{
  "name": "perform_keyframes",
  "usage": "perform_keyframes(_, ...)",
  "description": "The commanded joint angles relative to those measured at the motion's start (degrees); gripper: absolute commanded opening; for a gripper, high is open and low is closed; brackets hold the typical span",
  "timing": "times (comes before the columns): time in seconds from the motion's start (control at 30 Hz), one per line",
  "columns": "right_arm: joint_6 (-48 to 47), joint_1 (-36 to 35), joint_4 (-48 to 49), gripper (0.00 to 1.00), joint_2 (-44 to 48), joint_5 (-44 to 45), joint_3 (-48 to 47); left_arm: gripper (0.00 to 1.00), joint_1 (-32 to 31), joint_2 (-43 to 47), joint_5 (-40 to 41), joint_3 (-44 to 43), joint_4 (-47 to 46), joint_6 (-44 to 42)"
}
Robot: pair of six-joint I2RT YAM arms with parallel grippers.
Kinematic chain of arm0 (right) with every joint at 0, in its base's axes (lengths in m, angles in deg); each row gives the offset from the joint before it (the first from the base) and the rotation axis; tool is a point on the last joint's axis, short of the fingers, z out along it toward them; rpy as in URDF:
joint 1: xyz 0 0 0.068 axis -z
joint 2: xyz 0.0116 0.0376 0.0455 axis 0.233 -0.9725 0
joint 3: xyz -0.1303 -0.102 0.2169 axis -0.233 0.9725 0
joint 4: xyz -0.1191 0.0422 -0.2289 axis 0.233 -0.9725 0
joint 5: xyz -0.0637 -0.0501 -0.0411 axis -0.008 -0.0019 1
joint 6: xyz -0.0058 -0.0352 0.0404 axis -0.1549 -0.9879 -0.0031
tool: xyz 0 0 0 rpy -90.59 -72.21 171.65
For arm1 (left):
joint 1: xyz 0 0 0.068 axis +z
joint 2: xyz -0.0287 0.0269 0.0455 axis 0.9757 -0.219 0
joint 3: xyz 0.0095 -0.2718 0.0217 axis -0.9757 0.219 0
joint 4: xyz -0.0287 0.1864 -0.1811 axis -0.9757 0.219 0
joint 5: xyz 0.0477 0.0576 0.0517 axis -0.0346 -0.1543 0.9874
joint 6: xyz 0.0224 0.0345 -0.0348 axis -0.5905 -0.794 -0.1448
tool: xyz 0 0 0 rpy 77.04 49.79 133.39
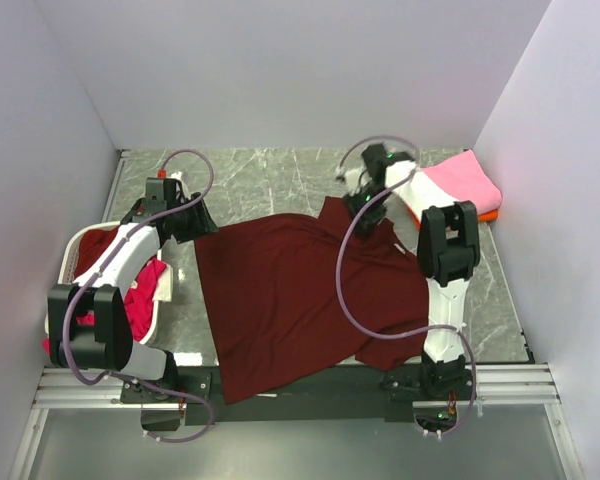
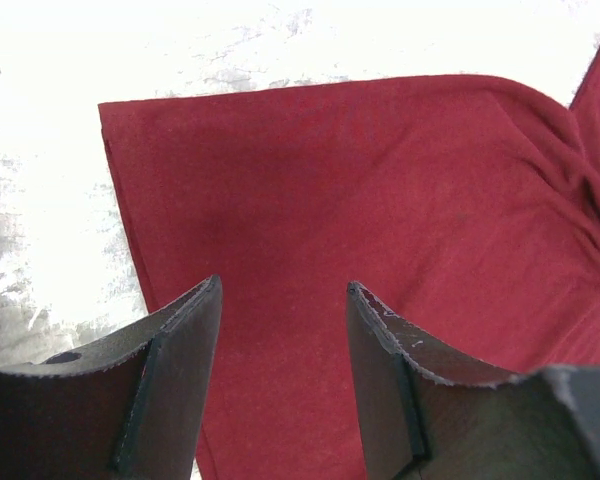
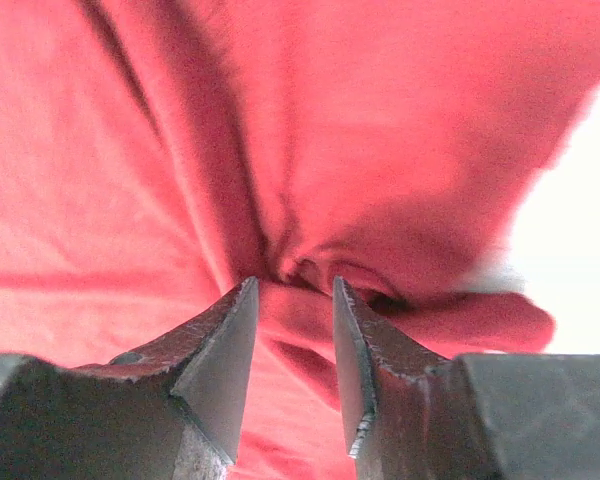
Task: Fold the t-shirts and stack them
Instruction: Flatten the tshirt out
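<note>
Part open above a bunched fold of the maroon t-shirt (image 1: pixel 290 300) near its far right sleeve, the right gripper (image 3: pixel 294 290) could drag the spread cloth askew if it grips and lifts alone. The left gripper (image 2: pixel 283 290) hangs open over the far left corner, holding nothing. The shirt lies mid-table. The white basket (image 1: pixel 168 296) holds a magenta shirt (image 1: pixel 145 288) and a dark red one (image 1: pixel 95 250). A pink shirt (image 1: pixel 465 180) lies on an orange one (image 1: pixel 488 215), far right.

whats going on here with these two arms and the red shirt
Two robot arms are handling a dark maroon t-shirt spread on the table. The right claw is part open above a bunched fold near its far right edge; the left claw is open above its far left corner. A pink shirt lies folded far right, and more wait in the white basket.
</note>
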Motion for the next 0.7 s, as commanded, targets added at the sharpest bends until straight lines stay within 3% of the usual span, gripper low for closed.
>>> perform_keyframes(0.0, 3.3, 4.6, 2.3, 0.44, 0.5, -1.8, -9.8, 0.58, 0.0, 2.4, -0.8, -0.1, -1.2, -1.4)
perform_keyframes(0.3, 9.0, 7.1, 2.3, 0.44, -14.5, -3.8, -28.1, 0.58, 0.0, 2.6, -0.8, 0.0, -1.3, -1.7)
perform_keyframes(0.57, 10.8, 7.2, 2.2, 0.43, -19.1, -4.6, -30.1, 0.59, 0.0, 2.2, -0.9, -0.1, -1.4, -1.7)
perform_keyframes(0.63, 10.5, 6.9, 2.9, 0.37, -18.7, -4.3, -28.3, 0.58, 0.0, 2.1, -1.2, -0.2, -1.4, -1.7)
perform_keyframes(0.67, 10.0, 6.9, 3.3, 0.2, -17.8, -3.9, -27.7, 0.58, 0.0, 2.0, -1.2, -0.2, -1.5, -1.7)
